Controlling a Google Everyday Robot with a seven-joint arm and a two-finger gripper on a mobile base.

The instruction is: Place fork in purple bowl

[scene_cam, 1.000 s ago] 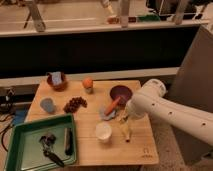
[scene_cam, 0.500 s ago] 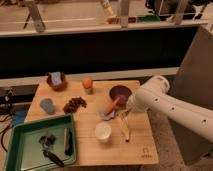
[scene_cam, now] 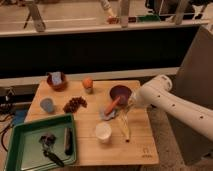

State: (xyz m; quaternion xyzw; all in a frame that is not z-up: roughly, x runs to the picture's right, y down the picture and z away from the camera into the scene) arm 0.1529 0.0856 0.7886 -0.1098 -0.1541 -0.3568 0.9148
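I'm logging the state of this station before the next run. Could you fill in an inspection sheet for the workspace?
Surface: wooden table, lit, bare at its front right.
Job's things: purple bowl at the right rear, upright; fork not clearly made out.
Clutter: carrot leaning on the bowl's rim; white cup; yellow banana; grapes; blue cup; brown bowl holding a light blue item; orange fruit; green tray with dark utensils.
Grippers: gripper just right of the purple bowl, low over the table.
Cables: dark cables at the left edge.
Surroundings: dark counter front behind the table.
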